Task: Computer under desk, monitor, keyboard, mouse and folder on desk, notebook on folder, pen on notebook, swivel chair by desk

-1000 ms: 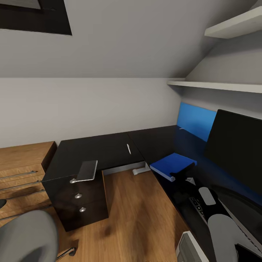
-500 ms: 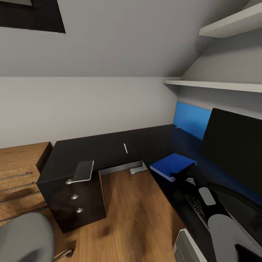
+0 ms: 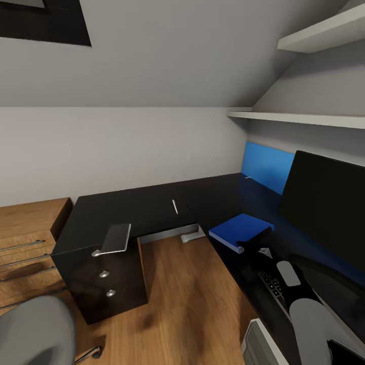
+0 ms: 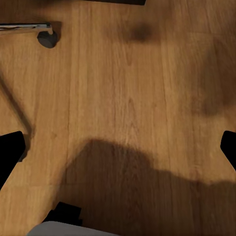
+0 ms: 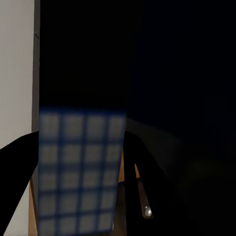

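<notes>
Above the glossy black L-shaped desk (image 3: 132, 210), the bright blue flat folder (image 3: 238, 229) is held in the right gripper beside the wide black monitor (image 3: 324, 210). Nothing moved lately. Left pincer (image 4: 118, 152) is spread; right (image 3: 256, 248) holds the folder.

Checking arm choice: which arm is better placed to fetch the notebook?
Probably left: the notebook lies to the left, left gripper open over floor; right gripper holds the folder.

We are in a home office corner under a sloping ceiling: an L-shaped black desk (image 3: 137, 208) with knobbed drawers, a monitor (image 3: 324, 203) at right, white wall shelves (image 3: 304, 119) above, a wood floor (image 3: 187, 299), and a grey swivel chair (image 3: 30, 334) near left.
</notes>
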Tool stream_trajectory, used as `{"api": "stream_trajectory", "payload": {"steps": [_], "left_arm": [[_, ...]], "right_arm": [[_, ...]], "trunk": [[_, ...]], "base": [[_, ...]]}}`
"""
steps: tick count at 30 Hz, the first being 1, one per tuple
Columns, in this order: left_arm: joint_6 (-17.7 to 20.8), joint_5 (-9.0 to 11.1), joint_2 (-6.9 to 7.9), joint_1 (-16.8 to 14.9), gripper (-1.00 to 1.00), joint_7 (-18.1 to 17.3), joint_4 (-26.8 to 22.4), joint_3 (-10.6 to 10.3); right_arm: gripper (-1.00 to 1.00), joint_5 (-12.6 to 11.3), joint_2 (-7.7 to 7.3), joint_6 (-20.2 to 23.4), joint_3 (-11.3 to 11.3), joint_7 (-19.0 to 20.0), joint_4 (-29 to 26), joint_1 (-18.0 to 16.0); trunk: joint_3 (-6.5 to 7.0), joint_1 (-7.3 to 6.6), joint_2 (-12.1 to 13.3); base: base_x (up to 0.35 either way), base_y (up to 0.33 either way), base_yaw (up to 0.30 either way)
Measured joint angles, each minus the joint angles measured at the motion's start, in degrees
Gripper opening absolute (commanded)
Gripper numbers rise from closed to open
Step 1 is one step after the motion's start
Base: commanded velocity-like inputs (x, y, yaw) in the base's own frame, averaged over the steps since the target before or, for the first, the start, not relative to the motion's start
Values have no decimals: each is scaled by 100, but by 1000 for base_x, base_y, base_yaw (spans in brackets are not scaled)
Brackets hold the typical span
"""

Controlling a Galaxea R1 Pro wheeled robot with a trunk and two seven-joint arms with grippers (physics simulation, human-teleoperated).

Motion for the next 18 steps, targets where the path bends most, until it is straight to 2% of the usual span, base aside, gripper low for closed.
{"api": "stream_trajectory", "payload": {"steps": [9,10,18], "left_arm": [[-2,0,0,0,100,0,0,8],[-3,0,0,0,100,0,0,8],[-3,0,0,0,100,0,0,9]], "right_arm": [[-100,0,-6,0,0,-2,0,0],[100,2,-7,0,0,-2,0,0],[100,9,0,1,0,-4,0,0]], "trunk": [[0,0,0],[0,0,0],[0,0,0]], "base": [[0,0,0],[0,0,0],[0,0,0]]}}
